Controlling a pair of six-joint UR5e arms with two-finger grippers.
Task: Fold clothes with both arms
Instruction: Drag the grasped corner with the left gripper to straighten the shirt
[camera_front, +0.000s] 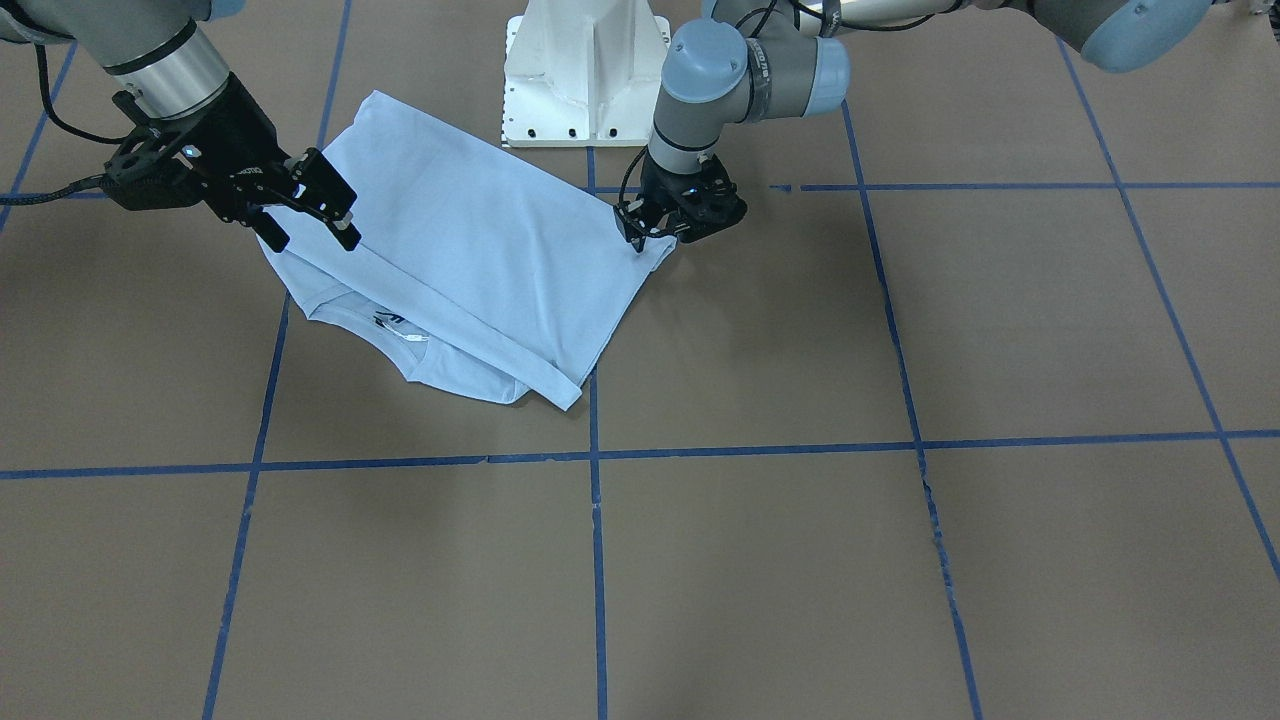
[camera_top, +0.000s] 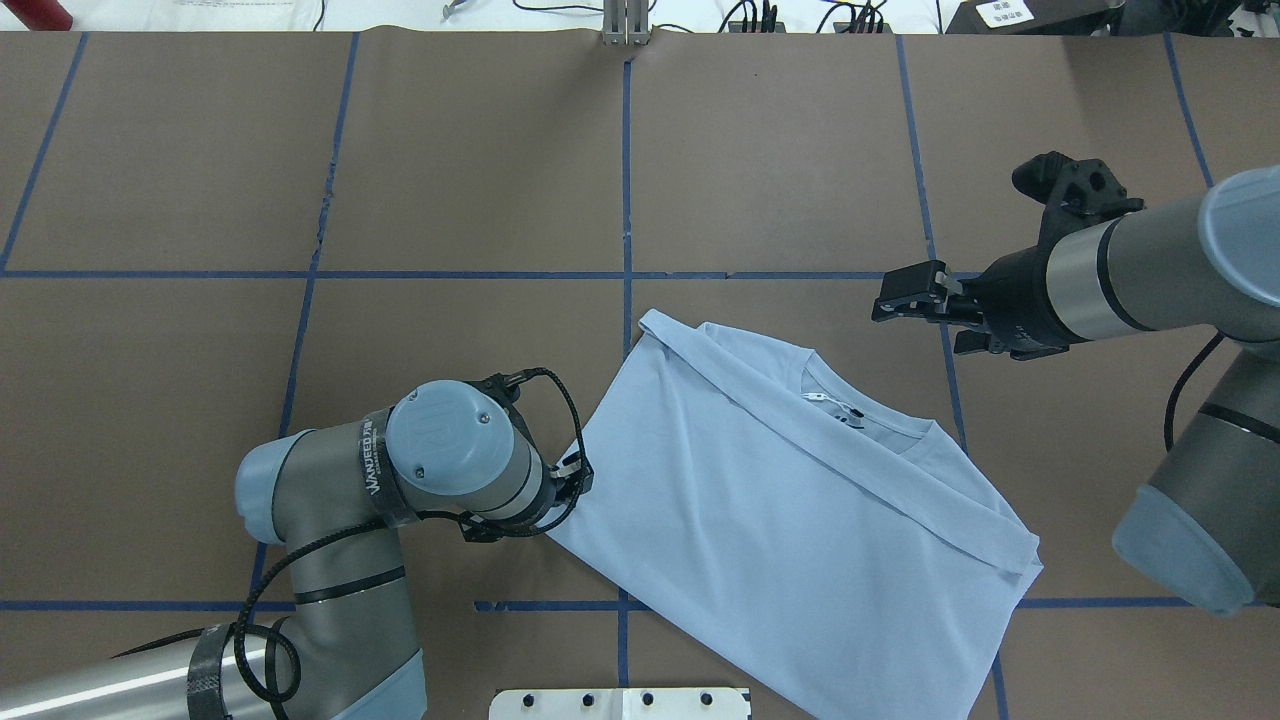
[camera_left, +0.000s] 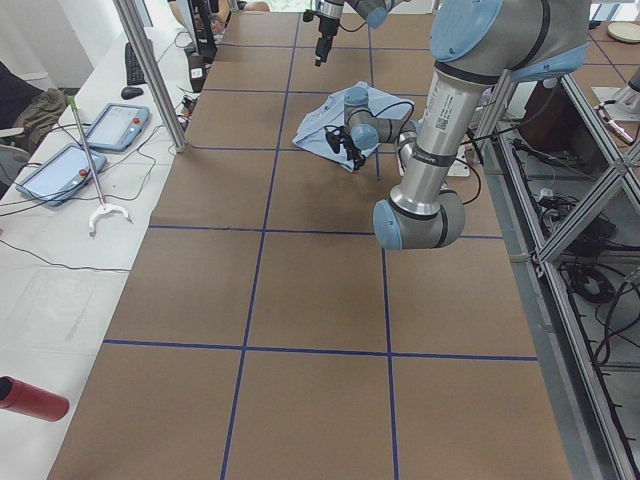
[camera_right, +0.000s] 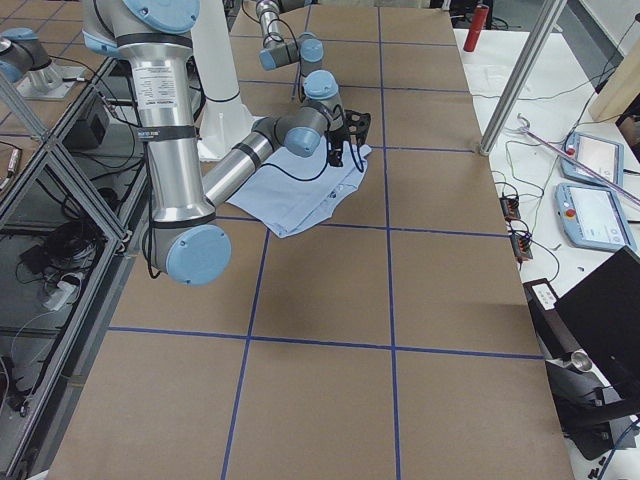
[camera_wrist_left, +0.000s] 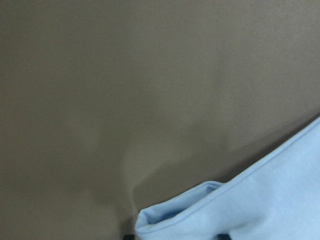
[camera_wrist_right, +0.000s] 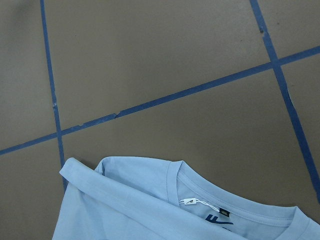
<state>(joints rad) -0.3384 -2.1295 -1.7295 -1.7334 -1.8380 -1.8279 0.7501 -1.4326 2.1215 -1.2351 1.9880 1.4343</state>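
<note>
- The T-shirt (camera_top: 790, 510) lies folded on the table (camera_top: 450, 180).
- We cannot read its white neck label (camera_wrist_right: 191, 201); the dark print beside it is cut off.
- The left gripper (camera_front: 645, 235), jaws parted, straddles the T-shirt's corner.
- The right gripper (camera_front: 313, 240) hangs wide apart and empty over the T-shirt's opposite edge.

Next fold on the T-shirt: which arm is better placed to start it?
Left, probably. Its pincer is down at the T-shirt's corner, cloth at its tips. The right pincer hangs open and raised near the collar, gripping nothing.
</note>
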